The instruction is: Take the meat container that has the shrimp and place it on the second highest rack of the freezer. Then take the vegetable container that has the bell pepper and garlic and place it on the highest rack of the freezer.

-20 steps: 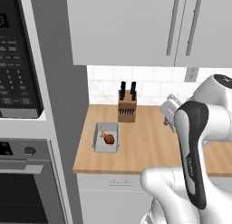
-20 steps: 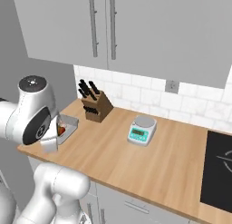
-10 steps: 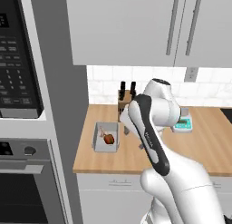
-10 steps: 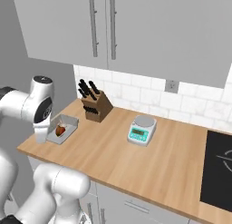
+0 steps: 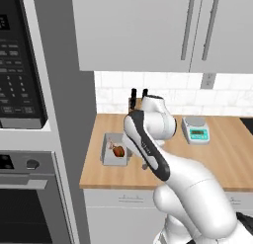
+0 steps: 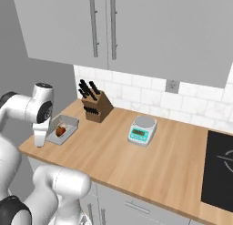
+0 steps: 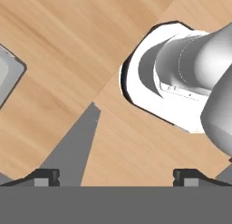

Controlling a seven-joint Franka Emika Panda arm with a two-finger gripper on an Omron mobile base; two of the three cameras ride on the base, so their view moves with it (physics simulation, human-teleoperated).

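Looking across the wooden worktop (image 6: pixel 150 160), we find the meat container (image 5: pixel 114 150) near its left end, close to the front edge and just beside the grey tall cabinet side (image 5: pixel 74 139) that closes off the worktop on that side. It is a shallow grey tray with a reddish-brown piece of meat (image 6: pixel 60 130) in it; whether that is the shrimp we cannot tell at this size. The arm's white forearm (image 5: pixel 146 149) crosses just to the right of the tray in the left base view, and in the right base view a white link (image 6: pixel 41 117) stands in front of the tray's left edge and hides part of it.

Behind the tray, against the tiled back wall, stands the knife block (image 6: pixel 97 106); in the left base view the arm covers most of it, leaving the dark handles. The kitchen scale (image 6: pixel 142 128) sits further right, well apart from the tray, with open wood between it and the front edge. A black cooktop (image 6: pixel 220 169) is cut off at the right edge.

In the hand view the gripper (image 7: pixel 115 177) looks down on bare wood; its two dark fingertips (image 7: pixel 43 177) stand wide apart with nothing between them. A grey corner at that view's left edge may be the tray, though we cannot be sure.
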